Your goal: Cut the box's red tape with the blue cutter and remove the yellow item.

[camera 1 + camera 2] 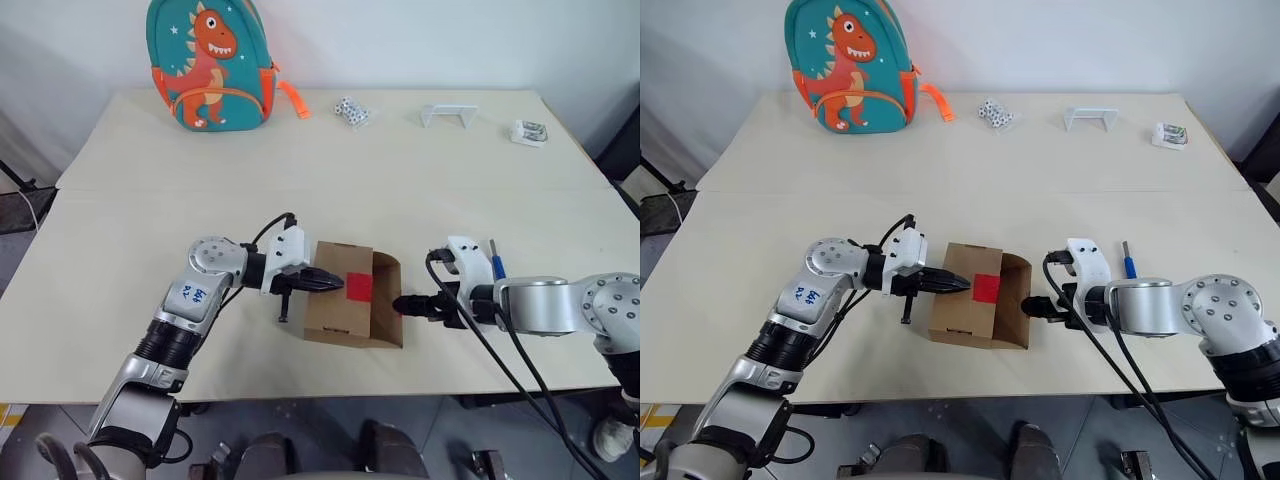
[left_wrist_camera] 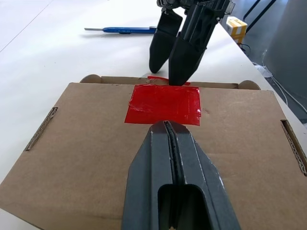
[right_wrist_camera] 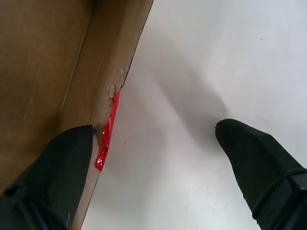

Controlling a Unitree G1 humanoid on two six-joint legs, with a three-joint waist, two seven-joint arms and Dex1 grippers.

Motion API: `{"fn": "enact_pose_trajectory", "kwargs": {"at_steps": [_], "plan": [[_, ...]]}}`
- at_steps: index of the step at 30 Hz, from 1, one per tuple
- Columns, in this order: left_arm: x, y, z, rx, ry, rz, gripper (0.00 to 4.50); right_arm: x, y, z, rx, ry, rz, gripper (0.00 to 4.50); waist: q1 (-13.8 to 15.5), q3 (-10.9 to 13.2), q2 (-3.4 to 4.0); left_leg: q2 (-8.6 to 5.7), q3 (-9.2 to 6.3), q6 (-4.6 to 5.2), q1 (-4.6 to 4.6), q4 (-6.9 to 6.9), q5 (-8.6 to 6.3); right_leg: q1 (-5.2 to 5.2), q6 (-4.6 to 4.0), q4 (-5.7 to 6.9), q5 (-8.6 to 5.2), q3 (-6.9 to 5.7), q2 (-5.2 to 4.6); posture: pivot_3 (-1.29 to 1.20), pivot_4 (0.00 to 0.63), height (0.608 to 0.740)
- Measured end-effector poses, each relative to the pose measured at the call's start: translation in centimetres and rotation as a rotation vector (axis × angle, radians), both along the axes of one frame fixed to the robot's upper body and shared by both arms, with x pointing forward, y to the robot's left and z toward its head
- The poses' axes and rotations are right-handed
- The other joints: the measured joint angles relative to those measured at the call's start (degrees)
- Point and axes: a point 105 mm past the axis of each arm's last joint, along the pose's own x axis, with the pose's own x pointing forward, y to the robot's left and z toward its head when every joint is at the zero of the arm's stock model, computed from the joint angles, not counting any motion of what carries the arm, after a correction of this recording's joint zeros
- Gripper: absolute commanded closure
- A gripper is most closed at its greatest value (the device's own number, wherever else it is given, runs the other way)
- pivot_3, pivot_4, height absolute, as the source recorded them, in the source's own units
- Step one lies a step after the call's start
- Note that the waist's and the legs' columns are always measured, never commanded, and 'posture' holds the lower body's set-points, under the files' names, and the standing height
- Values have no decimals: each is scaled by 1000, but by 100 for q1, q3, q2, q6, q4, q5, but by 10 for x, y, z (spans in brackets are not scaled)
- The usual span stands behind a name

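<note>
A: Left eye view, read left to right: what is marked?

B: A teal dinosaur backpack (image 1: 205, 62) at the table's (image 1: 120, 270) far edge; handwritten marks on the left forearm, illegible. The left gripper (image 1: 325, 283) is clenched, its tips pressed on the box (image 1: 335, 305) top just beside the red tape (image 1: 359, 287). The box sits near the front edge, mid-table, with bare tabletop all round.

A: And to the right?

B: The box's right flap stands open. The right gripper (image 1: 404, 304) is spread wide at that flap, grasping nothing. The blue cutter (image 1: 497, 262) lies on the table beyond the right wrist.

A: What do the wrist views add?

B: The left wrist view shows the tape wrinkled; the right wrist view shows its torn end at the flap's edge, one finger (image 3: 53, 177) against the cardboard, the other over bare table.
</note>
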Motion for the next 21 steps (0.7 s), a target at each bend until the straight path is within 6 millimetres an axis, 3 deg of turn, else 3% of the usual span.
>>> {"fn": "enact_pose_trajectory", "kwargs": {"at_steps": [6, 11, 16, 21], "plan": [[-1, 1, 0, 2, -5, -1, 4500, 6, -17, 15, 27, -79, -16, 88, 4, 0, 0, 0, 1, 1, -2, -3, -1, -2, 0, -3, 0, 0, 0, 0, 150, 740], [-1, 2, 2, 5, -10, -1, 4500, 2, -29, 44, 284, -75, -1, 88, 37, 0, -1, 0, 2, 1, -1, -4, -1, 0, 0, -5, 0, -3, 1, 0, 150, 740], [0, 5, 2, 16, -10, 0, 4500, 0, -12, 27, 448, 12, 36, 88, 3, -1, 1, 0, 10, 1, 2, -2, -1, -2, -1, -1, 0, 4, 3, 0, 150, 740], [-1, 5, 3, 20, -11, -3, 4500, 2, -15, 11, 493, 77, -6, 88, -10, -1, 1, 1, 7, 1, 0, -3, -1, -2, -1, -1, 0, 1, 3, 0, 150, 740]]}}
